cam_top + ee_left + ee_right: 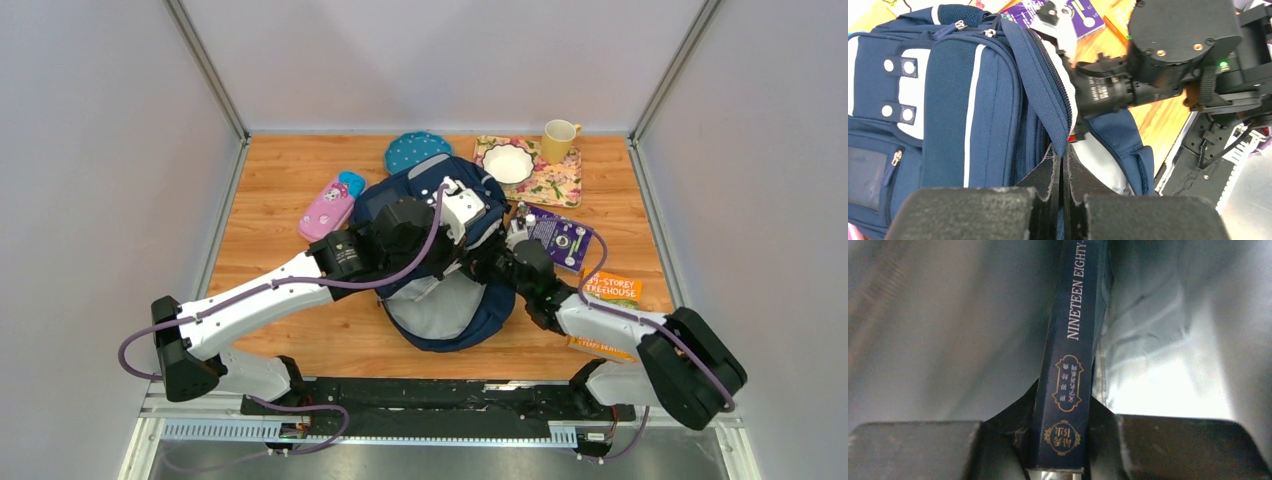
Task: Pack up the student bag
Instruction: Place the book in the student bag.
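The bag (pixel 450 312) lies mid-desk (pixel 290 180), soft, floppy, probably light, so its mouth needs holding open: left gripper (pixel 1064 172) pinches the zip edge (pixel 1048 75), right gripper (pixel 1060 445) clamps a stiff book (pixel 1068 355) inside

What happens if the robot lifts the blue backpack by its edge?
Probably floppy: the student bag is soft fabric, and its opening edge bends where the left gripper pinches it. Likely not slippery, since the woven cloth looks rough.

Woven cloth student bag (pixel 993 100), wooden table (pixel 280 180)
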Controlling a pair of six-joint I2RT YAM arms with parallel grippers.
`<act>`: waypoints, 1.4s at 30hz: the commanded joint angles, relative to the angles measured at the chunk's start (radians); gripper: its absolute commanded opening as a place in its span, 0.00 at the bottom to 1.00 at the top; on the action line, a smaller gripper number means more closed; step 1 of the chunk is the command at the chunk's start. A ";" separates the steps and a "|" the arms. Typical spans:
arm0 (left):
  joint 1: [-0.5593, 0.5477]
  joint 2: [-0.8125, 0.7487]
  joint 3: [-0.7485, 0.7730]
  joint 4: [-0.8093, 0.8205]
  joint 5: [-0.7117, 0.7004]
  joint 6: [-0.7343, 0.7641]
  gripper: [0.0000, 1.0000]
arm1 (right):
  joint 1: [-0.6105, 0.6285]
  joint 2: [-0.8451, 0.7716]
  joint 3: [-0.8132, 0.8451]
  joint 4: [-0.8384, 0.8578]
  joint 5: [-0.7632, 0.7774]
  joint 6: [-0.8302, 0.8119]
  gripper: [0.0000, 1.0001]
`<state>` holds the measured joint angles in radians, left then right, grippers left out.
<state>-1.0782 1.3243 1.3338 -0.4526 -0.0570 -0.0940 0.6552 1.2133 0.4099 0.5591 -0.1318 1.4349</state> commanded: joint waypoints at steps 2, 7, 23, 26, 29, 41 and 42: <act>-0.003 -0.033 0.013 0.140 0.023 -0.065 0.00 | 0.052 0.077 0.184 0.271 0.172 -0.057 0.00; -0.003 -0.046 -0.036 0.182 0.032 -0.119 0.00 | 0.061 0.182 0.227 0.191 0.294 -0.093 0.00; -0.037 -0.186 -0.195 0.210 -0.135 -0.185 0.00 | 0.069 0.609 0.389 0.288 0.064 -0.079 0.06; -0.037 -0.188 -0.197 0.189 -0.161 -0.165 0.00 | 0.070 0.569 0.331 0.265 0.099 -0.073 0.20; -0.037 -0.197 -0.223 0.212 -0.156 -0.148 0.00 | 0.069 0.519 0.279 0.211 0.103 -0.106 0.45; -0.022 -0.200 -0.278 0.226 -0.199 -0.159 0.00 | 0.072 0.194 0.158 -0.167 0.005 -0.266 0.79; -0.020 -0.200 -0.283 0.230 -0.198 -0.164 0.00 | 0.070 0.140 0.144 -0.188 -0.006 -0.274 0.79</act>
<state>-1.1061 1.1694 1.0569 -0.3222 -0.2199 -0.2531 0.7307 1.4963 0.5838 0.4721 -0.1173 1.2346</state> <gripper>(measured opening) 0.014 0.786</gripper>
